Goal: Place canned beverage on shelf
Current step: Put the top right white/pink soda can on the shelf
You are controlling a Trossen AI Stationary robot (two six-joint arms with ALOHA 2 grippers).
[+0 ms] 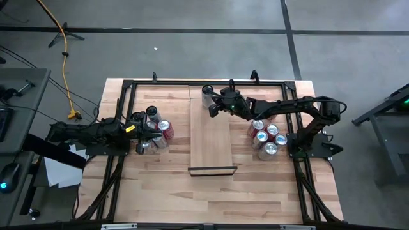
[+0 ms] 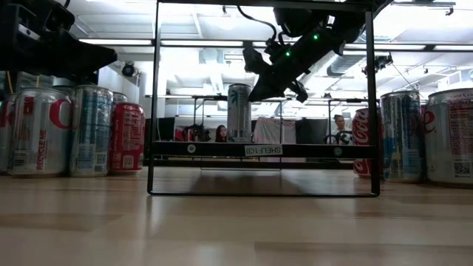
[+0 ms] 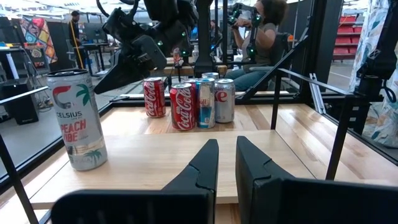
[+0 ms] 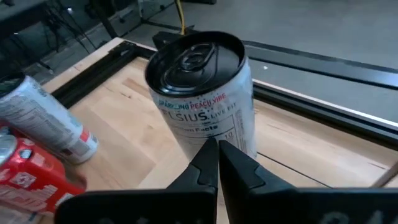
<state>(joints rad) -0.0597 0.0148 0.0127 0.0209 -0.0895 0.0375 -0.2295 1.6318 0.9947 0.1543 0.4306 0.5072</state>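
Observation:
A tall silver Celsius can (image 1: pixel 208 96) stands upright on its base at the far end of the pale wooden shelf (image 1: pixel 213 137), whose black lip (image 1: pixel 212 170) is at the near end. The can also shows in the low view (image 2: pixel 239 112), the left wrist view (image 3: pixel 76 118) and the right wrist view (image 4: pixel 205 93). My right gripper (image 1: pixel 214 110) hangs just beside and above the can, shut and empty; its shut tips show in front of the can (image 4: pixel 217 152). My left gripper (image 3: pixel 227 149) waits at the table's left, fingers a narrow gap apart, empty.
A cluster of cans (image 1: pixel 158 131) stands left of the shelf by my left gripper. Another cluster (image 1: pixel 267 137) stands right of it under my right arm. A black metal frame (image 1: pixel 192 82) borders the work area. People sit in the room beyond (image 3: pixel 261 31).

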